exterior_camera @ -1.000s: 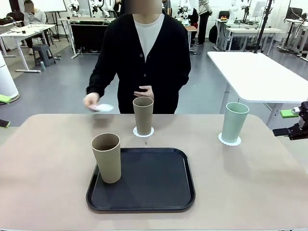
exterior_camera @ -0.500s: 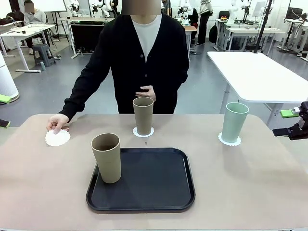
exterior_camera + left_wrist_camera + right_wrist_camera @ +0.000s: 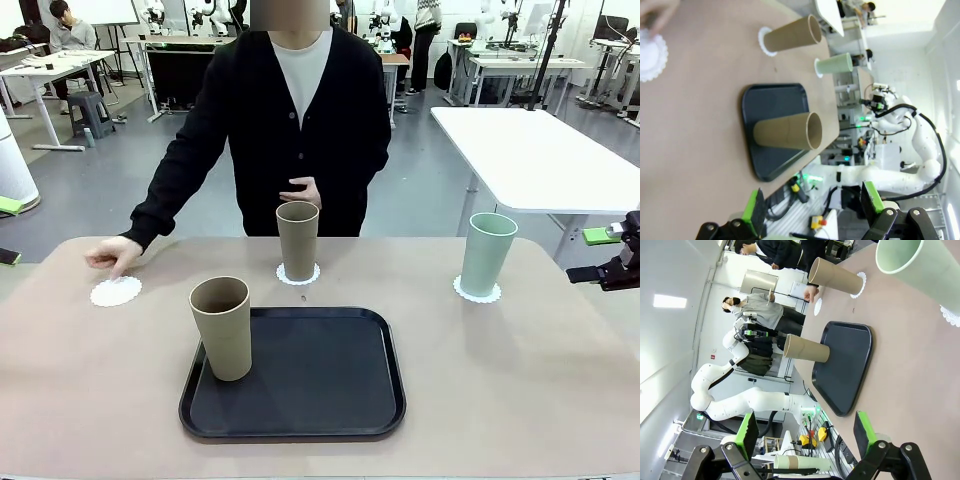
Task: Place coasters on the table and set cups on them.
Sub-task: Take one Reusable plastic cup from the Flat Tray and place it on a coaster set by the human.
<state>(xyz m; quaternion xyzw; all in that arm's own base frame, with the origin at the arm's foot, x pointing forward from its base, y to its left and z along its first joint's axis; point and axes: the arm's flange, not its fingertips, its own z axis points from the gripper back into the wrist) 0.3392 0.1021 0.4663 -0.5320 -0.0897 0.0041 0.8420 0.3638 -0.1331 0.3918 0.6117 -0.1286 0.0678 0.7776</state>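
There are three cups, each a tall, matte, handleless tumbler that widens toward the rim. Two are tan-brown and one is pale mint. All stand upright, mouths up, long axes vertical.

One tan cup stands on the left part of the black tray, a rounded rectangle with a raised lip, near the front of the smooth beige table. The second tan cup sits on a coaster just beyond the tray's far edge. The mint cup sits on another coaster, well off to the right.

There are three coasters, all round white paper doilies with scalloped edges. The third coaster lies flat and bare at the table's far left, and the person's hand touches its far edge with the fingertips.

The left gripper has its green-padded fingers spread wide with nothing between them. The right gripper is likewise released and empty, near the table's right edge.
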